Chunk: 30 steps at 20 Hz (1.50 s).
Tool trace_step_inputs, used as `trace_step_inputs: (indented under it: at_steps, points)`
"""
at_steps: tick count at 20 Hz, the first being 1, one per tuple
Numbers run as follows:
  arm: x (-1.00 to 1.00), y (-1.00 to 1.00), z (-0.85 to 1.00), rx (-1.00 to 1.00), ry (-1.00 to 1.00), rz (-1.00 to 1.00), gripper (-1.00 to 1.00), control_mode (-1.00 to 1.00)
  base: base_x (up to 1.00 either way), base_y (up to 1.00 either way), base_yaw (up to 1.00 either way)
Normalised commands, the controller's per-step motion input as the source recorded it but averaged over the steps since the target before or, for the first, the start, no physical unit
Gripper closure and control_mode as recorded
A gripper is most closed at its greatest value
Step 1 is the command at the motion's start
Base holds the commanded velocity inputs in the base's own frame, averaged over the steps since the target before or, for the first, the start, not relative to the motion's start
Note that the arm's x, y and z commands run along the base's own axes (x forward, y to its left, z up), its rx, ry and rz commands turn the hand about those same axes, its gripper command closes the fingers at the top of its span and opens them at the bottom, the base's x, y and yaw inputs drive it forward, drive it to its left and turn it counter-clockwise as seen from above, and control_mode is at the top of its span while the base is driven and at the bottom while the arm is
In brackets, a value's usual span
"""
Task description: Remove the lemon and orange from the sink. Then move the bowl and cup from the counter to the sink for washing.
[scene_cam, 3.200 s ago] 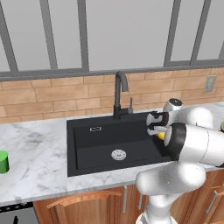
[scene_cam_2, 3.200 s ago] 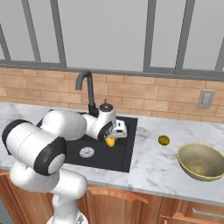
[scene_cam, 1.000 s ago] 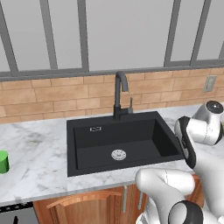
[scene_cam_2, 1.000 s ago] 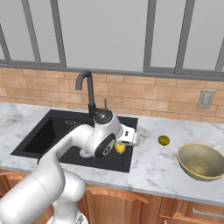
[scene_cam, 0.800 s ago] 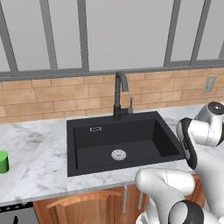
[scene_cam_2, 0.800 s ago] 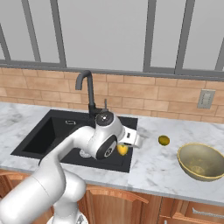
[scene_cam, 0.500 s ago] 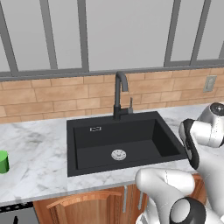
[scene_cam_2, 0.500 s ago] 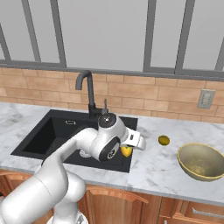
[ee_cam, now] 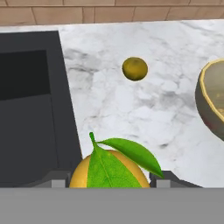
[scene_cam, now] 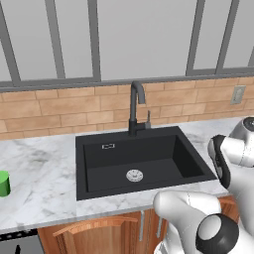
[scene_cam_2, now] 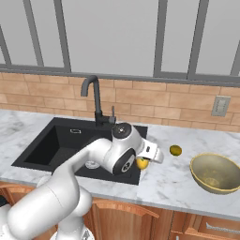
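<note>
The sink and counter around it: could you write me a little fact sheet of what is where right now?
gripper: closed on the orange, at the sink's right edge
orange: between the fingers, green leaf on top
lemon: on the marble counter between sink and bowl, touching neither
bowl: upright on the counter, right of the sink
cup: on the counter, left of the sink
sink: black basin, silver drain, faucet behind
</note>
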Motion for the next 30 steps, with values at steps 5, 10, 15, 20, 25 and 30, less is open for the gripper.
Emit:
trace_step_inputs:
  at_steps: [5,10,15,20,25,30]
  points:
    - [0.00,-0.21,-0.07,0.00,0.00,-0.03,1.00,-1.00,0.00,0.00,0.00]
    - [0.00,-0.18,-0.11,0.00,0.00,-0.02,1.00,-1.00,0.00,0.00,0.00]
    - [0.00,-0.14,-0.15,0.00,0.00,-0.02,1.00,-1.00,0.00,0.00,0.00]
    - [0.00,-0.10,-0.18,0.00,0.00,-0.03,1.00,-1.00,0.00,0.00,0.00]
    - [0.00,-0.08,-0.18,0.00,0.00,-0.02,1.00,-1.00,0.00,0.00,0.00]
    - [0.00,-0.10,-0.17,0.00,0.00,-0.02,1.00,-1.00,0.00,0.00,0.00]
